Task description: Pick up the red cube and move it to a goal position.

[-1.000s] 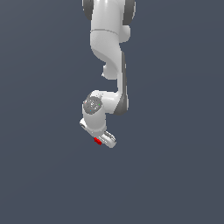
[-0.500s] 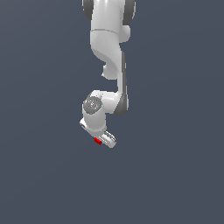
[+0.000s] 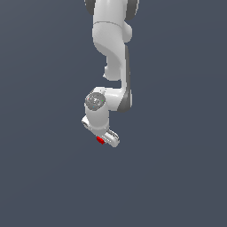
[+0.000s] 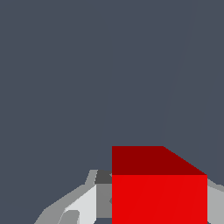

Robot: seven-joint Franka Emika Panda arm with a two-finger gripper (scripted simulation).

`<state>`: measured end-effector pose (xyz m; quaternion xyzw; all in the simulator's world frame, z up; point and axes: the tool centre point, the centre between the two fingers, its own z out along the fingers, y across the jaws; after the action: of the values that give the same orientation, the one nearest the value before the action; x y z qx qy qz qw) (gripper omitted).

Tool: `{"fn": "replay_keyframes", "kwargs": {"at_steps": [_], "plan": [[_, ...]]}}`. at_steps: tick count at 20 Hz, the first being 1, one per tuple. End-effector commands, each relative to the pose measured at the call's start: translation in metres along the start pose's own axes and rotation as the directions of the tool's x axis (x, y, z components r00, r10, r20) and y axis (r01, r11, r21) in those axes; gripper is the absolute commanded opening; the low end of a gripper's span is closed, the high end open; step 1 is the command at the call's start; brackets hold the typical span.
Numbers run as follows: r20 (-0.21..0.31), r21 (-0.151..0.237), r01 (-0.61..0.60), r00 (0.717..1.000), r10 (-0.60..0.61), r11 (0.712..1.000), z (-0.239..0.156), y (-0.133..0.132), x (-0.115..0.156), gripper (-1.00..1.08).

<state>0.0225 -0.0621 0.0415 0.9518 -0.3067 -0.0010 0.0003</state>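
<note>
Between the fingers of the gripper (image 3: 106, 140), low in the exterior view and a little toward its left of centre, sits the red cube (image 3: 100, 140). Only a small red patch of it shows there, tucked against the white hand. In the wrist view the red cube (image 4: 158, 192) fills the near part of the picture, with a grey-white finger (image 4: 83, 203) close on one side and a sliver of another past its far edge, so the gripper looks clamped on the cube. Whether the cube rests on the grey surface (image 3: 44, 177) or hangs just clear of it cannot be told; no shadow or gap gives it away. Above, the white arm (image 3: 113, 40) rises out of the picture. No goal marker is visible in either view.

The main risk, as I judge it, is slip: the cube is far narrower than the hand, so a grip that is off-centre could let it twist or drop during a quick carry.
</note>
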Motion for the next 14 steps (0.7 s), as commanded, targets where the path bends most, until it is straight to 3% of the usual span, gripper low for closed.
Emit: {"fn": "replay_keyframes", "kwargs": {"at_steps": [1, 14], "plan": [[-0.001, 0.001, 0.000, 1.000, 0.000, 1.000, -0.014, -0.003, -0.005, -1.00], [-0.002, 0.001, 0.000, 1.000, 0.000, 1.000, -0.130, -0.023, -0.049, -1.00]]}}
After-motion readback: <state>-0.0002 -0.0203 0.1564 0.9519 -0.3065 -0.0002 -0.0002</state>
